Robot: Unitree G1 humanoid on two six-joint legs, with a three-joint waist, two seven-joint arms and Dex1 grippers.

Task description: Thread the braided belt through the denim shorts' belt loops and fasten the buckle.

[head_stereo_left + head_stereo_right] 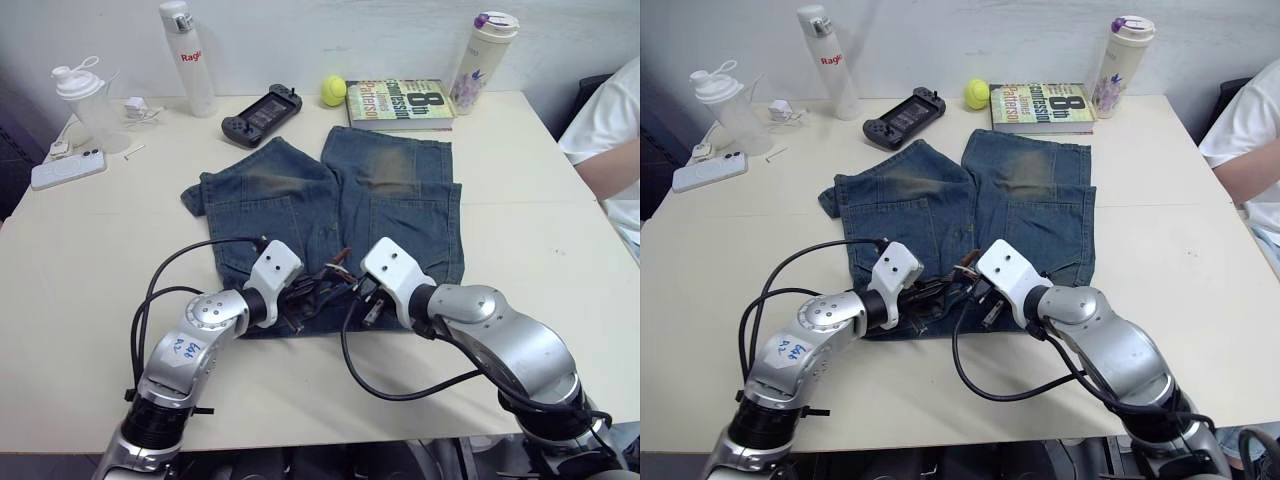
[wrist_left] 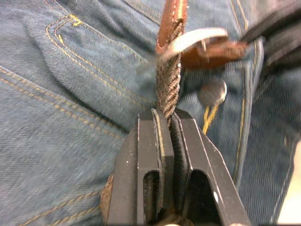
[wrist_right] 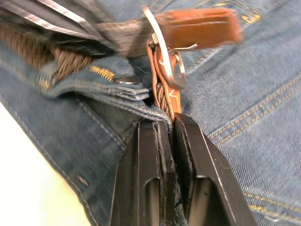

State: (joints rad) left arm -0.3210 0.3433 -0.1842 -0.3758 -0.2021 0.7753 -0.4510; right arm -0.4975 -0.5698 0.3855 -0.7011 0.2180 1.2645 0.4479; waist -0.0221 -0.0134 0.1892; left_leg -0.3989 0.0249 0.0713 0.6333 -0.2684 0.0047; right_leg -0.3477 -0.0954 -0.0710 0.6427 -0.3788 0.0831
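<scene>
While the denim shorts (image 1: 340, 220) lie flat on the table (image 1: 100, 260) with their legs pointing toward the book (image 1: 400, 103), we see both grippers meeting at the waistband edge, the side of the shorts farthest from that book. Our left gripper (image 2: 168, 117) has its black fingers pressed together on the braided belt (image 2: 168, 84) — the brown woven strap runs up out of the pinch toward a tan leather piece. Our right gripper (image 3: 164, 123) pinches the belt too, clamped just below the buckle (image 3: 162, 52), whose silver frame and prong stand above the fingertips with a tan tab beside them. A stretch of the woven strap lies tucked under a fold of denim at the waistband. Beyond the shorts' legs, beside the book, sit a yellow ball (image 1: 333, 91), a black game controller (image 1: 262, 115) and two bottles.
</scene>
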